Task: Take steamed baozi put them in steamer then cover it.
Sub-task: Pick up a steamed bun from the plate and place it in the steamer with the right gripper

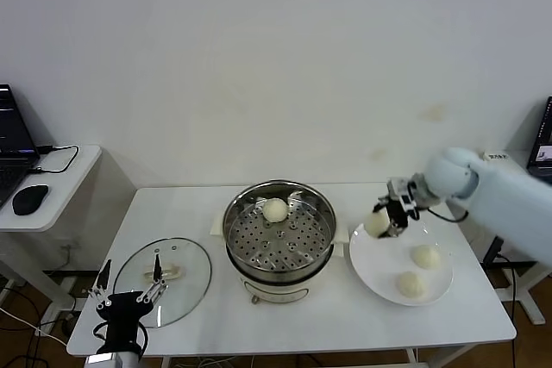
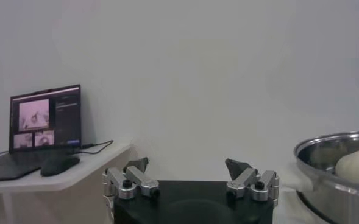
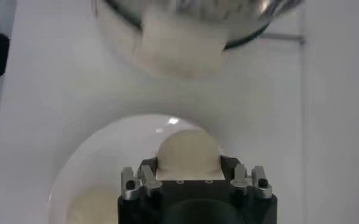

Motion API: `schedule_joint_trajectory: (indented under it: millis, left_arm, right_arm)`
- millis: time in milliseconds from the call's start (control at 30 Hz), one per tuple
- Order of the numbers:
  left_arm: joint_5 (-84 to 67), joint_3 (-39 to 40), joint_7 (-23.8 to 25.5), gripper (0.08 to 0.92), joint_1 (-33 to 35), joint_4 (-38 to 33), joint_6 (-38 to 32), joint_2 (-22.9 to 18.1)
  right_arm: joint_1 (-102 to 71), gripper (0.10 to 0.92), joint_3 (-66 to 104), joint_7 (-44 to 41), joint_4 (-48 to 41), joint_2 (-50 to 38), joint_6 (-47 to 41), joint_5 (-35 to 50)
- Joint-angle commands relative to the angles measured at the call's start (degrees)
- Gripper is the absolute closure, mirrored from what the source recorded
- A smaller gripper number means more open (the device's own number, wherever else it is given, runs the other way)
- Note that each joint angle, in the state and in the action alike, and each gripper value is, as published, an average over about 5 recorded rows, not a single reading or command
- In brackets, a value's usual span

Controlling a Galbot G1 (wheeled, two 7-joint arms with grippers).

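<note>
Baozi (image 1: 377, 223) is held between the closed fingers of the right gripper (image 1: 385, 217), above the plate (image 1: 371, 275) edge — it should be carried level over the steamer (image 1: 279, 228), then lowered beside the bun (image 1: 274, 209) already inside. Left gripper (image 1: 129, 296) waits open near the cover (image 1: 162, 279).

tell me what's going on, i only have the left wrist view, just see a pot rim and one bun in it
Observer: The right end effector is shut on a baozi, held above the far left edge of the white plate, beside the steamer.
Operator: any buns left on the plate
Observer: Two baozi sit on it.
Operator: where's the lid
Observer: The glass cover lies flat on the table on the steamer's left, right ahead of your open left end effector.
</note>
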Motion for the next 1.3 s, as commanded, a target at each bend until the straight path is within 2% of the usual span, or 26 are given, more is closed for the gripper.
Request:
schedule_joint_trajectory:
  millis: [33,233,600,1167,1300]
  left_arm:
    - [0.0,0.2,0.0,0.177,0.0,-0.1,0.0,0.1]
    - [-0.5,-0.5,0.0,0.177,-0.5,-0.3,0.0,0.3]
    - [-1.4,-2.4,0.1,0.177,-1.1,0.0,0.1,0.6]
    - [-1.4,-2.7,0.1,0.177,-1.2,0.7,0.0,0.1]
    - [-1.4,-2.6,0.1,0.177,-1.1,0.6,0.0,0.1]
  right_arm:
    - [17.4,0.381,-9.2,1.9,5.0,7.3,-5.2,13.2]
    - [14.8,0.373,-9.5,4.9,1.9,16.9,-8.1,16.7]
    - [3.0,0.372,-7.4,6.8,-9.8,31.3,-9.1,15.6]
    - [-2.3,0.367,-7.2,8.2,-12.9,35.0,-10.0,14.7]
    - [-2.8,0.338,-7.2,8.7,-13.3,34.9,-9.6,13.6]
